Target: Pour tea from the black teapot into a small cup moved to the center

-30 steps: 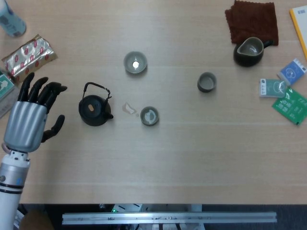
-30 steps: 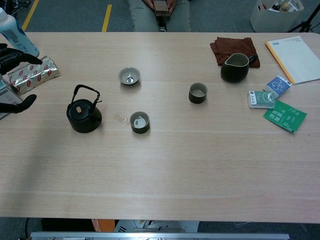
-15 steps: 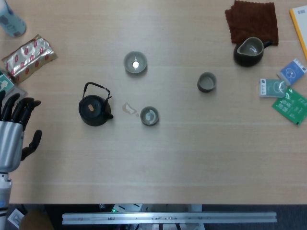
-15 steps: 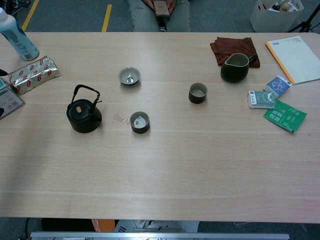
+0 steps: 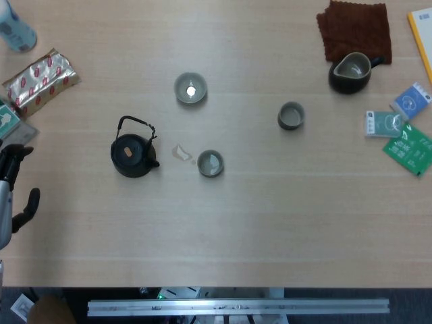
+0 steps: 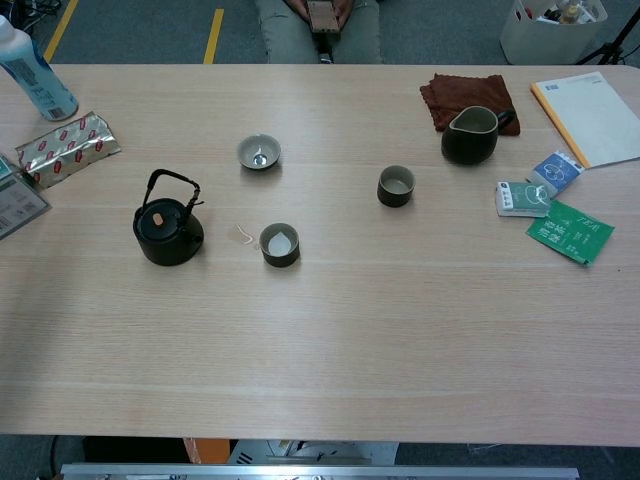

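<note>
The black teapot (image 5: 133, 154) (image 6: 167, 231) stands upright left of centre, its wire handle raised. Just right of it sits a small dark cup (image 5: 210, 163) (image 6: 280, 244) holding pale liquid, with a small wet spot (image 5: 181, 153) on the wood between them. A second small cup (image 5: 291, 115) (image 6: 396, 185) stands further right, and a pale shallow cup (image 5: 190, 88) (image 6: 259, 152) lies behind the teapot. My left hand (image 5: 12, 192) shows only at the left edge of the head view, fingers apart, holding nothing, far from the teapot. No right hand appears in either view.
A dark pitcher (image 5: 351, 72) stands by a brown cloth (image 5: 356, 28) at the back right. Tea packets (image 5: 403, 128) and a yellow-edged pad (image 6: 589, 115) lie at the right edge. A foil packet (image 5: 40, 77), a bottle (image 6: 36, 72) and a card (image 6: 20, 203) occupy the back left.
My left hand has drawn back leftward and toward the near edge, away from the teapot, and has left the chest view entirely. The teapot and cups have not moved.
</note>
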Robot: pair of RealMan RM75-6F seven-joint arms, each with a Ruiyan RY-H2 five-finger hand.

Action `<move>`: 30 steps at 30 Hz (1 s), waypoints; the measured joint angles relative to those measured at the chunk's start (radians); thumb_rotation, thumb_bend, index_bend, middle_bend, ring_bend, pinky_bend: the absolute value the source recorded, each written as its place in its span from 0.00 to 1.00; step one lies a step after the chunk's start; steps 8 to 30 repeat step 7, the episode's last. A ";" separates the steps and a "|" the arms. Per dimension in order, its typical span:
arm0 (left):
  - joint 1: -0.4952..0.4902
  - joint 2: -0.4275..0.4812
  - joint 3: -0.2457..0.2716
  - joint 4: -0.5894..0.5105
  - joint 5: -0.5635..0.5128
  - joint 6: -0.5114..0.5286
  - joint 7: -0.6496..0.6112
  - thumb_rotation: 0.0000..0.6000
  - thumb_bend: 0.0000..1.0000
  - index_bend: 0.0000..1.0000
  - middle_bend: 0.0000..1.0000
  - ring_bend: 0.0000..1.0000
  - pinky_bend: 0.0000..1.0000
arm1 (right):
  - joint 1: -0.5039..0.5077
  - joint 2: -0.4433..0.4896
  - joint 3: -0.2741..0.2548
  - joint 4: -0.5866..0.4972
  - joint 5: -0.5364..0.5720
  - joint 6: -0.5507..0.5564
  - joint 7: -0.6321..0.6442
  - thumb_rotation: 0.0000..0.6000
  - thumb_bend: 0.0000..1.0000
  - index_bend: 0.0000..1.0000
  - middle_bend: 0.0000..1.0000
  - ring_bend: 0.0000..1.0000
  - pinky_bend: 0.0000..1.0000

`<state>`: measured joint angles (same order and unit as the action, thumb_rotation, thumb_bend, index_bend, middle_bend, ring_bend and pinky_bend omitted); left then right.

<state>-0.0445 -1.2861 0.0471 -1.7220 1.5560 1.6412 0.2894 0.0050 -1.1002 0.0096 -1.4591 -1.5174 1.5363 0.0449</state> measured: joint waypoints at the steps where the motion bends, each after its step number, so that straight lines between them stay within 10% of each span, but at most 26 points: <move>1: 0.002 0.000 -0.002 0.000 0.000 0.000 0.000 1.00 0.33 0.23 0.23 0.13 0.05 | 0.000 0.000 0.002 -0.002 0.001 0.000 -0.001 1.00 0.20 0.18 0.16 0.00 0.07; 30: 0.011 -0.001 -0.012 -0.002 -0.003 -0.003 0.002 1.00 0.33 0.23 0.23 0.13 0.05 | 0.005 0.002 0.007 -0.013 -0.008 -0.002 -0.013 1.00 0.20 0.18 0.16 0.00 0.07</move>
